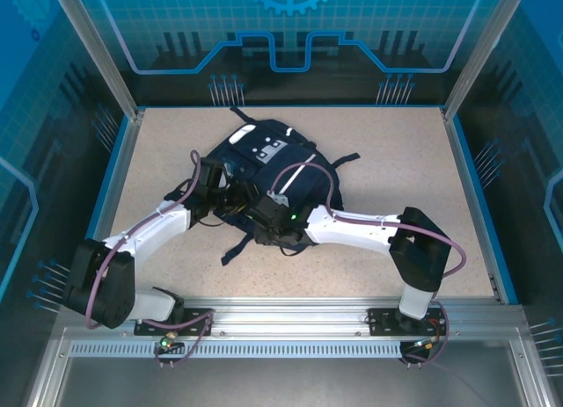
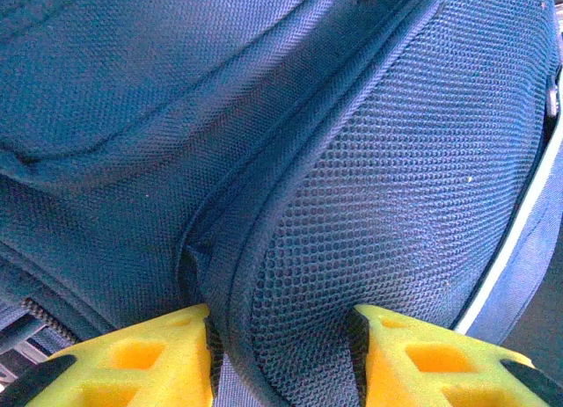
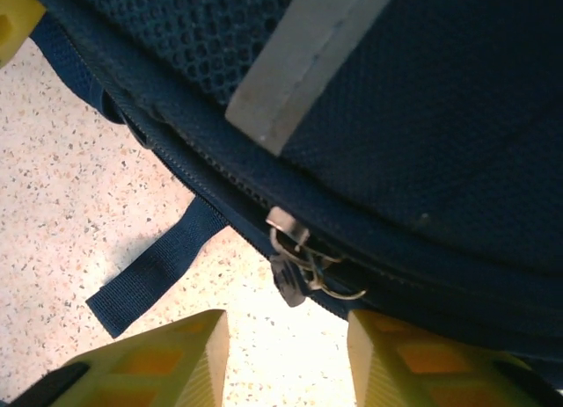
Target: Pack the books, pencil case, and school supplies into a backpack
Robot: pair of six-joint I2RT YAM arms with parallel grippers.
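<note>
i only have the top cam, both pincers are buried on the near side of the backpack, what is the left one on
observer: The left pincer straddles a raised fold of mesh on the backpack; the fold fills the gap between its yellow fingers.
operator: is it pinched tight
observer: Cannot tell. The mesh meets both inner faces, but how hard it is squeezed does not show.
operator: and the right one
observer: The right pincer is open. The metal zipper pull lies just ahead of its tips, and bare table shows between them.
</note>
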